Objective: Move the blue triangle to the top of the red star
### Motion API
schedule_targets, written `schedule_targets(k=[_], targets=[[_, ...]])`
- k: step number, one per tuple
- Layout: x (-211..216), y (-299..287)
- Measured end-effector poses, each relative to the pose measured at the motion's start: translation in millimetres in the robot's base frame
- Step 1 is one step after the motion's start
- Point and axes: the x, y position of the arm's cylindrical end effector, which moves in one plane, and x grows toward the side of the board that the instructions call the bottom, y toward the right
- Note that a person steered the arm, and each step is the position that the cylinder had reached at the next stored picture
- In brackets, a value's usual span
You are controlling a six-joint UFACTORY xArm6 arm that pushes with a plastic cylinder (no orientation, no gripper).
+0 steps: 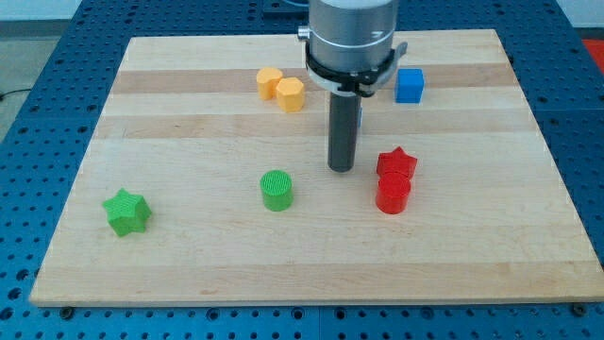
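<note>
Pale wood desk (189,255) sits on blue perforated base (38,57). I've no jaws, just a rod; my tip (342,169) is down on the desk, near the red star (396,163), to the view's left of it. Blue triangle (360,115) mostly hidden behind rod. Red cylinder (393,195) touches star's bottom side. Blue cube (410,85) twd view's top right.

My tip (341,168) has open board toward the view's left; red star (396,162) blocks its right
</note>
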Motion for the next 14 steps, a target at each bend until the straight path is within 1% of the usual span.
schedule_targets(k=[1, 3, 4, 5, 11, 12, 13, 14], targets=[[-23, -1], [-45, -22], [-75, -22], [-85, -7], [-36, 52], [-58, 54], [-67, 62], [-68, 85]])
